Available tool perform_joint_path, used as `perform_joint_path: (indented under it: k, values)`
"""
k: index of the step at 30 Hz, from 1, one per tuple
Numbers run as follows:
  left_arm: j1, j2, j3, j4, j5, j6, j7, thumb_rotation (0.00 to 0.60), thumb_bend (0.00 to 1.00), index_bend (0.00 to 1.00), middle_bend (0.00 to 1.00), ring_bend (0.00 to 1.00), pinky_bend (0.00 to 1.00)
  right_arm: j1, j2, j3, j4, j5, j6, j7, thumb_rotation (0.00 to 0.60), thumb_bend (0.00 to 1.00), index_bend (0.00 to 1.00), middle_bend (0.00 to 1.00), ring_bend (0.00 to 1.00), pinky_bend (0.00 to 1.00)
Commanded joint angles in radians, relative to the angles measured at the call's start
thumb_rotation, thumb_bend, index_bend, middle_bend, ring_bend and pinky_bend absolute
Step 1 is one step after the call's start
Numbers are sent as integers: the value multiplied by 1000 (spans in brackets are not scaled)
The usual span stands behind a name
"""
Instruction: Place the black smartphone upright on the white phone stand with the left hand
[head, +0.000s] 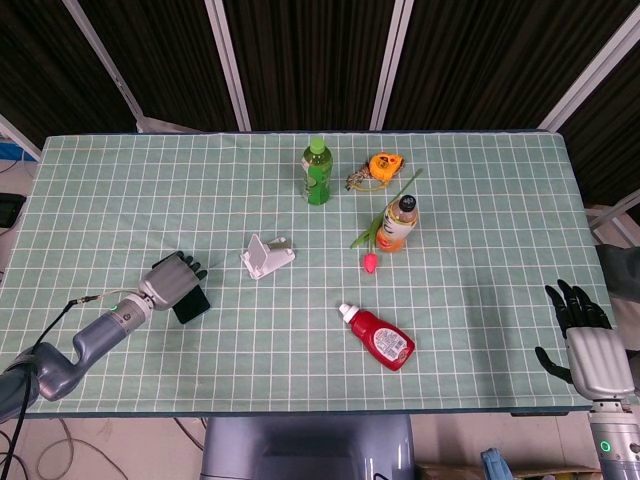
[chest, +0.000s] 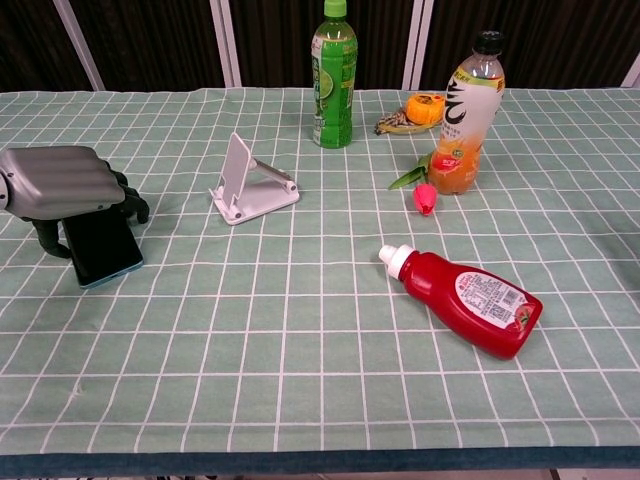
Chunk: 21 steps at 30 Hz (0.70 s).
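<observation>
This looks like a robotics lab set up for testing, not anybody's home. The bench (head: 480, 300) is covered in a green cloth ruled with a white grid. Behind it run dark corrugated panels (head: 310, 60) split by pale metal struts (head: 228, 65). A loose cable (head: 45, 325) trails off the near left corner, and grey machine housing (head: 310, 445) sits under the near edge. The things laid out make an odd mix: a green drink bottle (head: 317, 172), a ketchup bottle (head: 382, 338), a tape measure (head: 381, 165), a fake tulip (head: 369, 255).
</observation>
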Motion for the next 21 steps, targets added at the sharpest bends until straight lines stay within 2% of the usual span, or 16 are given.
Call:
perform_joint_path:
  k: [1,4,7,21]
  values:
    - [-1,0,3,0,-2,-4,-5,600,178,395,451,342,428,0,0,0,1,0,0,1,600,362,64,0,0,178]
    - [1,0,7,-1,-1,2,-9,600,241,460,519,402,475,0,-1,0,2,-1,0,3,600,363,64,0,0,178]
    - [6,0,9,0,-1,14,-14,600,264,491,551,431,498,-1,-1,0,3,-2,2,4,600,362,64,0,0,178]
    - [14,32,-9,-26,-11,68,-52,600,273,521,583,467,527,-1,-1,-1,4,-4,3,7,600,363,64,0,0,178]
